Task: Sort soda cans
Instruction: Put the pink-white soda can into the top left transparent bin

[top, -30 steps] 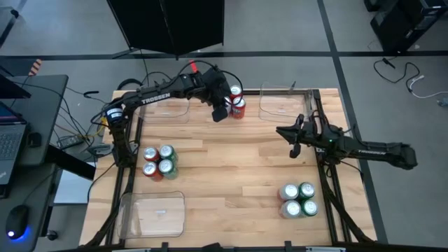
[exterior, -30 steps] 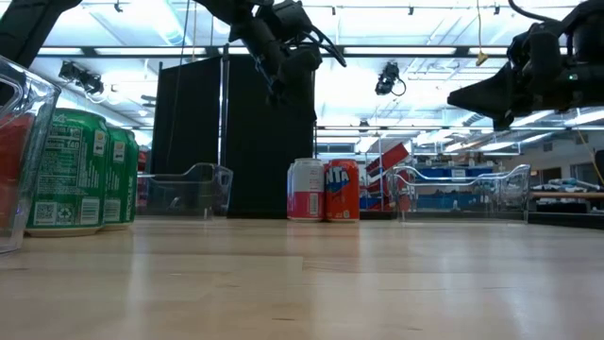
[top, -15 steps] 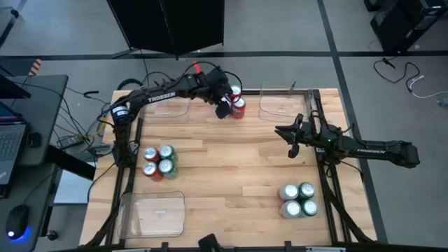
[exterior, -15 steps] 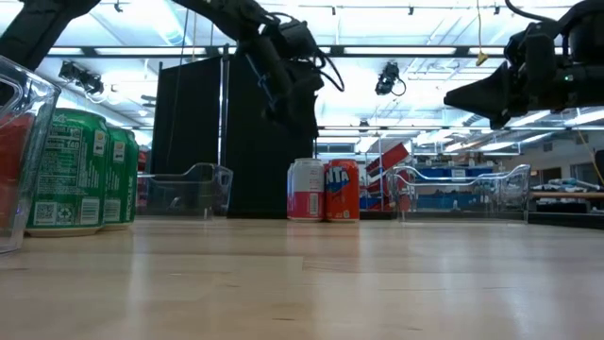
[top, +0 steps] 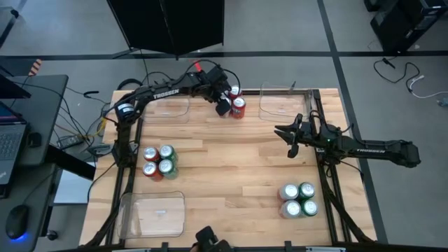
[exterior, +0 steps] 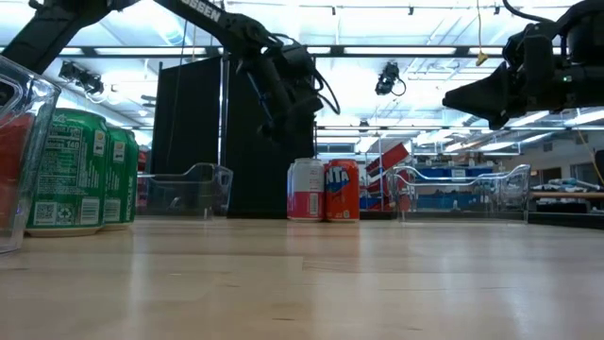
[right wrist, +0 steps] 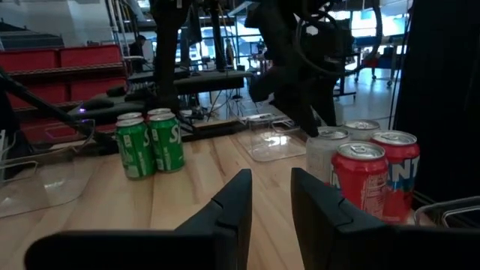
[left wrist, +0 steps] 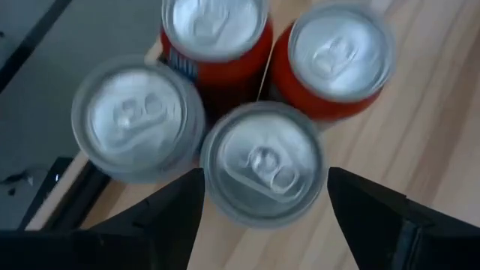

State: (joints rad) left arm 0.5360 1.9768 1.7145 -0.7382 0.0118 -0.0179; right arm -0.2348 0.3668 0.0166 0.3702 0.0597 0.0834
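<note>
Four soda cans stand upright in a cluster at the far edge [top: 235, 102], two red and two silver-white. In the left wrist view my left gripper [left wrist: 264, 177] is open, above the nearest silver-white can [left wrist: 262, 161], one finger on either side of its top, touching nothing. The low view shows that gripper [exterior: 291, 127] above the can tops [exterior: 305, 162]. Another can group stands at the left [top: 159, 162], with red and green cans. A third group stands near right [top: 298, 199], green and silver-white. My right gripper [top: 290, 138] hovers open at the right, away from any can.
Clear plastic trays sit at the far left [top: 168, 109], the far right [top: 278, 102] and the near left [top: 152, 213]. Bare wood lies across the table's middle [top: 231, 175]. A dark shape shows at the near edge [top: 210, 241].
My left gripper has come down toward the far cluster of cans and shifted slightly toward the far edge, opening wider. The cans have not moved.
</note>
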